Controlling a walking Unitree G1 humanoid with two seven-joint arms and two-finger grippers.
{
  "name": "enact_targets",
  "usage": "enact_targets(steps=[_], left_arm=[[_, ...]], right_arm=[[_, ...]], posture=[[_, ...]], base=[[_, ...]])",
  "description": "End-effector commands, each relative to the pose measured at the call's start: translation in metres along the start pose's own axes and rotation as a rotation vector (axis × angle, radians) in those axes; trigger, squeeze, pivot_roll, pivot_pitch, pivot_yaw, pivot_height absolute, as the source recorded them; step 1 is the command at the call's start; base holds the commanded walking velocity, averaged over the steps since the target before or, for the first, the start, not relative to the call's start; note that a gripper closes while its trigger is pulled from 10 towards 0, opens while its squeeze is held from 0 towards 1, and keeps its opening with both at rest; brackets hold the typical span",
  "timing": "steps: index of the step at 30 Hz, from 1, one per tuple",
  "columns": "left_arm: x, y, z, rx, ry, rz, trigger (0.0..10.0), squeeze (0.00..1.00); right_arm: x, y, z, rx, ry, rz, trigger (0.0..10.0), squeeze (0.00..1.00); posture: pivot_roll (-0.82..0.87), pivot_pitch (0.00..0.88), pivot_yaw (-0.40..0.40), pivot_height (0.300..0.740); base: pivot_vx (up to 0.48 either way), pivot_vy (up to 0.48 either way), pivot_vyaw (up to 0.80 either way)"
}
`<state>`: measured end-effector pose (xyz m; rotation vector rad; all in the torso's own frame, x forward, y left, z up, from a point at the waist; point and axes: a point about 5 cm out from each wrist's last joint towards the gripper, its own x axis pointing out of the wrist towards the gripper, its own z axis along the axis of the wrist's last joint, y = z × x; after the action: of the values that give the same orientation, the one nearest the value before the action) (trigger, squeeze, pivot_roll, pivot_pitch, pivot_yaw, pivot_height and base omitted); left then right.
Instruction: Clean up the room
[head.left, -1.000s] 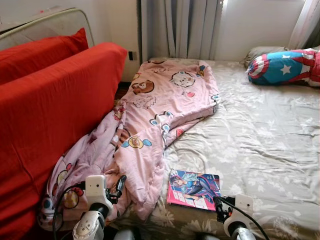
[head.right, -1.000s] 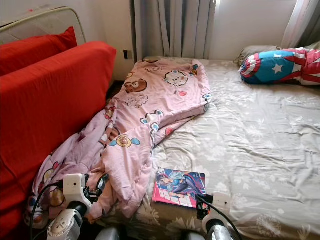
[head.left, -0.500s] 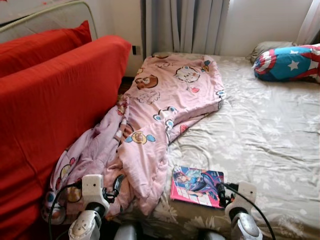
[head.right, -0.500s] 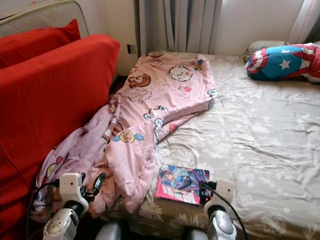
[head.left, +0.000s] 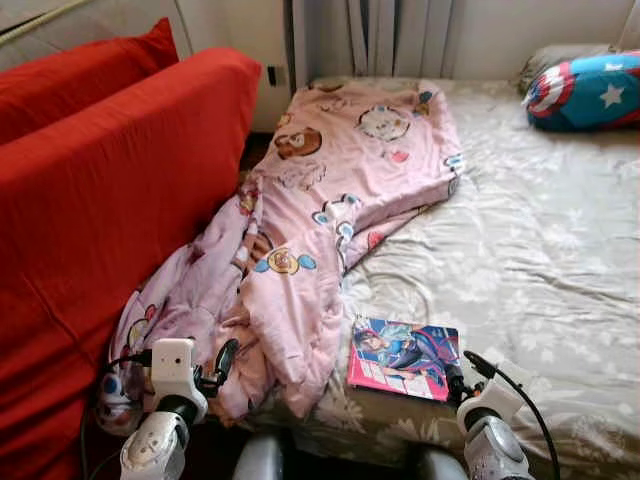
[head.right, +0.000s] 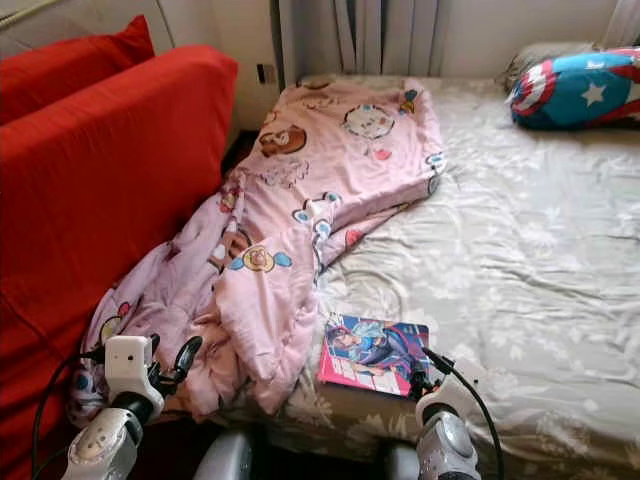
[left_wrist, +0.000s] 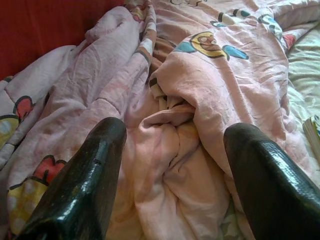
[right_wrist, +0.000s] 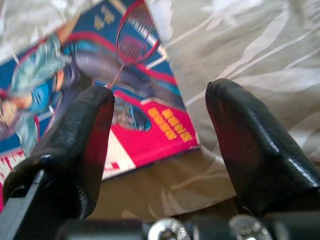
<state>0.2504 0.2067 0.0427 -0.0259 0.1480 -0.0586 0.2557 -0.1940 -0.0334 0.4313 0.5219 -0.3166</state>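
A pink cartoon-print blanket (head.left: 330, 190) lies along the bed's left side, and its crumpled end spills over the front corner. A glossy magazine (head.left: 403, 355) with a blue and pink cover lies flat near the bed's front edge. My right gripper (head.left: 466, 372) is open at the magazine's near right corner, and in the right wrist view its fingers (right_wrist: 80, 135) straddle that corner (right_wrist: 150, 130). My left gripper (head.left: 222, 362) is open just short of the hanging blanket folds (left_wrist: 175, 150), with nothing between its fingers.
A tall red cushioned piece (head.left: 90, 200) stands close along the bed's left side. A star-and-stripes pillow (head.left: 590, 90) lies at the far right of the grey floral sheet (head.left: 540, 230). Curtains (head.left: 400, 35) hang behind the bed.
The camera has tipped down and drawn nearer the bed. My right gripper has dipped and turned a little at the magazine's corner. The left gripper stays by the hanging blanket.
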Motion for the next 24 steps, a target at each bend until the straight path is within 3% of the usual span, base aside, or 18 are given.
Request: enact_targets(steps=[1, 4, 15, 24], left_arm=[[0.002, 0.002, 0.005, 0.022, 0.002, -0.006, 10.0, 0.00], [0.002, 0.000, 0.006, 0.021, 0.002, -0.010, 10.0, 0.00], [-0.019, 0.001, -0.001, 0.029, 0.036, -0.008, 10.0, 0.00], [-0.031, 0.005, 0.002, 0.046, 0.048, -0.002, 10.0, 0.00]], right_arm=[[0.000, 0.003, -0.003, -0.029, 0.017, 0.015, 10.0, 0.00], [-0.001, 0.003, 0.000, -0.024, -0.016, 0.020, 10.0, 0.00], [0.001, -0.001, 0.010, 0.019, -0.072, 0.018, 10.0, 0.00], [0.005, 0.007, 0.025, 0.124, -0.113, 0.134, 10.0, 0.00]], posture=[[0.16, 0.171, 0.073, 0.612], [0.16, 0.176, 0.074, 0.597], [0.18, 0.217, 0.080, 0.597], [0.22, 0.234, 0.093, 0.597]], base=[[0.000, 0.000, 0.00], [0.000, 0.000, 0.00], [0.000, 0.000, 0.00], [0.000, 0.000, 0.00]])
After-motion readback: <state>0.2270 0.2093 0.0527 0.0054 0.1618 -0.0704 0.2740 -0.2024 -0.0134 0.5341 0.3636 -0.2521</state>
